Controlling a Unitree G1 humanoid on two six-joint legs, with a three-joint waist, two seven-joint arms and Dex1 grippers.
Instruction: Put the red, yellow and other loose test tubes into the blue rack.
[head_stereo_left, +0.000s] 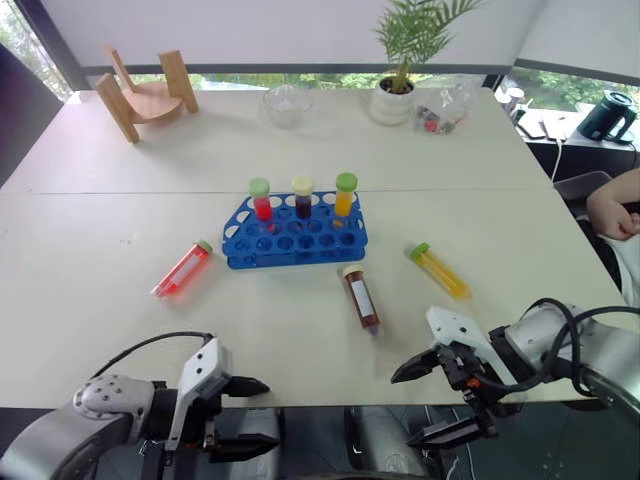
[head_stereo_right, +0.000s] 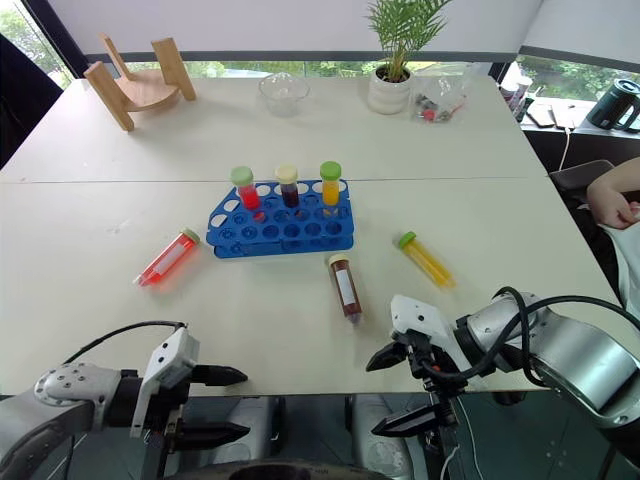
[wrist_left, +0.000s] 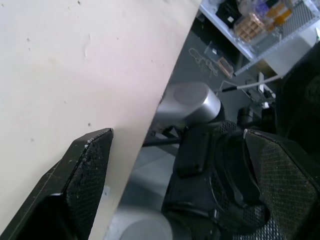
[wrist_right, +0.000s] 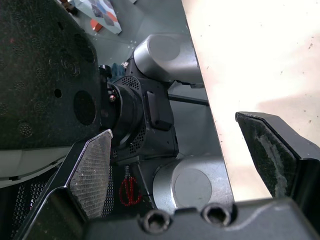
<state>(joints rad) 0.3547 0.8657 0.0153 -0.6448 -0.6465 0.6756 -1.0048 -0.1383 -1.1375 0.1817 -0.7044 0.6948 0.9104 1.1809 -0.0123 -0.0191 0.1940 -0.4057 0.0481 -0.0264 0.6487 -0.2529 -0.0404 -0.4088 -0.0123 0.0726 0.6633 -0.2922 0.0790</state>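
I see a pale surface made of joined tables, set before a window. At its far edge stand a wooden stand, a glass bowl, a potted plant and a clear bag of small items; a black kettle sits off to the far right, and a person's arm shows at the right edge. The rack sits near the middle of the surface with three capped tubes standing in its back row: red, dark and orange-yellow. Three tubes lie loose: a red tube left of the rack, a brown tube just in front of its right end, and a yellow tube further right. My left gripper hangs at the near edge of the surface with its fingers spread wide, holding and touching nothing. My right gripper is likewise at the near edge, fingers wide apart and empty. The rack lies well beyond both grippers, roughly between them; the brown tube is the nearest loose tube to the right gripper, and the red one lies beyond the left gripper.
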